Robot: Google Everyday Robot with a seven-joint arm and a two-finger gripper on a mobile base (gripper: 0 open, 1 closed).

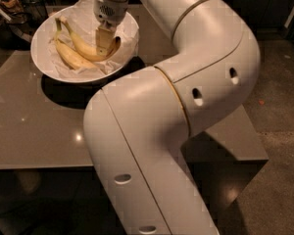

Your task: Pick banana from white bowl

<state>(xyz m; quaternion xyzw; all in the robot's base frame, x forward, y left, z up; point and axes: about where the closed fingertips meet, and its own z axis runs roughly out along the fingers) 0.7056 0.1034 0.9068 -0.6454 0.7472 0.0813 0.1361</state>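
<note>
Camera view. Gripper point(105, 47) is down inside white bowl point(41, 58), top-left of frame, pointing straight down from the wrist. Its lower end meets the right end of banana point(83, 48) and grips it. How far gripper is open: cannot tell, it reads as one tan block from this angle. Banana is held by gripper, being lifted off crumpled white paper point(78, 11), pale stem up-left, body curving down-right toward gripper. Second banana point(73, 60) lies just beside it on the near-left side; stems close together, bodies splaying apart. Bowl stands on grey table point(39, 131), toward its far-left part. White arm point(186, 82) fills centre & right, elbow bent, passing over table's right part.
</note>
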